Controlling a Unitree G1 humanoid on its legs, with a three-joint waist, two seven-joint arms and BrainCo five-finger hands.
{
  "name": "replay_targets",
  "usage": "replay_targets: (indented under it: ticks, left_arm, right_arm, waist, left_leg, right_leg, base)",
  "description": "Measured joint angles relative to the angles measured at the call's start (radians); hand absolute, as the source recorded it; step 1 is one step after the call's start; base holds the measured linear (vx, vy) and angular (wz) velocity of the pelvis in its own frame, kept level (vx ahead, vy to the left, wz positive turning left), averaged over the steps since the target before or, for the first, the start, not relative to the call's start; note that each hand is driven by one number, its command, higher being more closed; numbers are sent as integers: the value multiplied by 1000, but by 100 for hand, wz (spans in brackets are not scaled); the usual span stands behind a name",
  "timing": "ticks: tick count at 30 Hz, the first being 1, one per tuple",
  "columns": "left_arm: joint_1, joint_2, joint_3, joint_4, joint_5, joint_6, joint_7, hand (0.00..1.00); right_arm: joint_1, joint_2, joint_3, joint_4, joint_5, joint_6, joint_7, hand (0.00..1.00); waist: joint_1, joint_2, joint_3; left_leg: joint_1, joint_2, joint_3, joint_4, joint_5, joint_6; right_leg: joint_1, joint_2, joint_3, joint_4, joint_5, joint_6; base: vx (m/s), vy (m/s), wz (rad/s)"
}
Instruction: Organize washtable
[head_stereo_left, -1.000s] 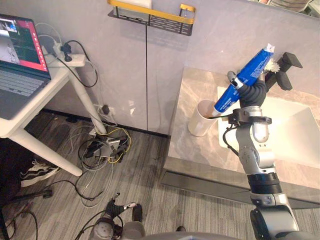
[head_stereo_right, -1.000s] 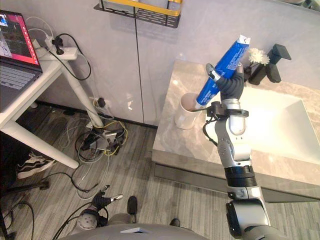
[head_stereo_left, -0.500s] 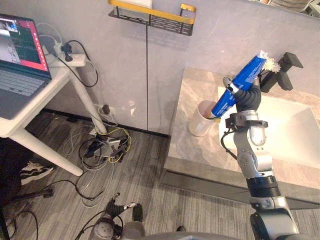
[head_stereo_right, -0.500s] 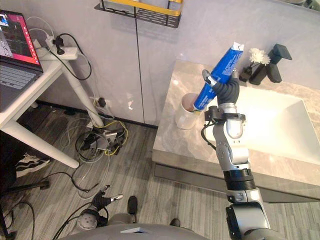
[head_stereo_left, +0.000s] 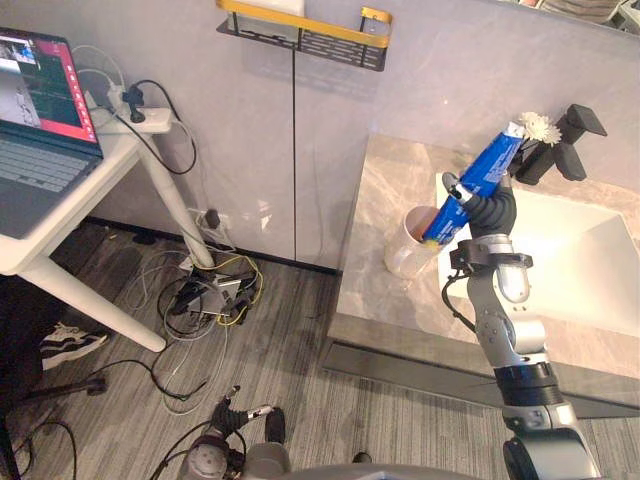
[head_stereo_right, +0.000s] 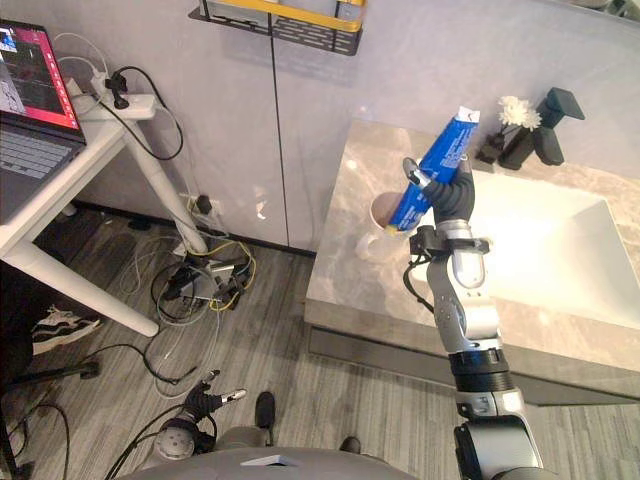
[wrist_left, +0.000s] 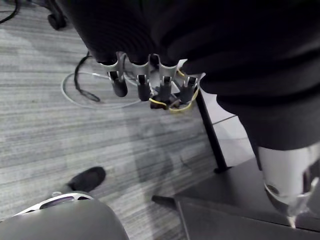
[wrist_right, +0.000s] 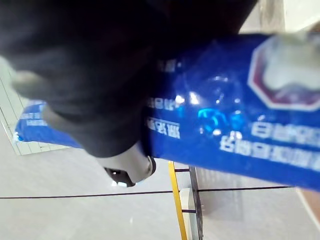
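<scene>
A blue toothpaste tube (head_stereo_left: 489, 164) slants steeply in the right hand (head_stereo_left: 491, 211) — its lower end at the mouth of a white cup (head_stereo_left: 408, 255) on the counter (head_stereo_left: 380, 190).

Silver-grey arm (head_stereo_left: 508, 300) ends in a dark-ribbed robot hand (head_stereo_left: 488, 208).

The right robot hand (head_stereo_left: 490, 210) is raised over the marble surface (head_stereo_left: 378, 195), its fingers curled round a blue toothpaste tube (head_stereo_left: 487, 168). The tube slants up toward the wall, and its lower end sits in the mouth of a white cup (head_stereo_left: 408, 250) that stands near the surface's left edge, just beside the white sink (head_stereo_left: 585, 255). Behind the sink are a black faucet (head_stereo_left: 568, 142) and a small white flower (head_stereo_left: 541, 127). A black wall shelf (head_stereo_left: 310, 38) with a yellow rail hangs above. To the left, an open laptop (head_stereo_left: 30, 115) lies on a white desk over tangled floor cables (head_stereo_left: 205, 295). The left robot hand (head_stereo_left: 232, 414) hangs low near the floor.
</scene>
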Motion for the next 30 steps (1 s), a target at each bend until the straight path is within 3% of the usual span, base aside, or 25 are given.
replay_targets:
  ticks: [9,10,30]
  left_arm:
    - [0,0,0,0,0,0,-2,0]
    - [0,0,0,0,0,0,-3,0]
    - [0,2,0,-1,0,0,-6,0]
  right_arm:
    - [13,0,0,0,-34,0,7,100]
    - [16,0,0,0,-36,0,7,0]
    - [19,0,-8,-34,-38,4,6,0]
  waist:
    - [0,-1,1]
    - [0,-1,1]
    - [-3,-2,2]
  left_leg:
    - [0,0,0,0,0,0]
    - [0,0,0,0,0,0]
    - [2,0,4,0,0,0]
  right_leg:
    - [0,0,0,0,0,0]
    - [0,0,0,0,0,0]
    - [0,-1,1,3,0,0]
  base:
    - [0,0,0]
    - [0,0,0]
    - [0,0,0]
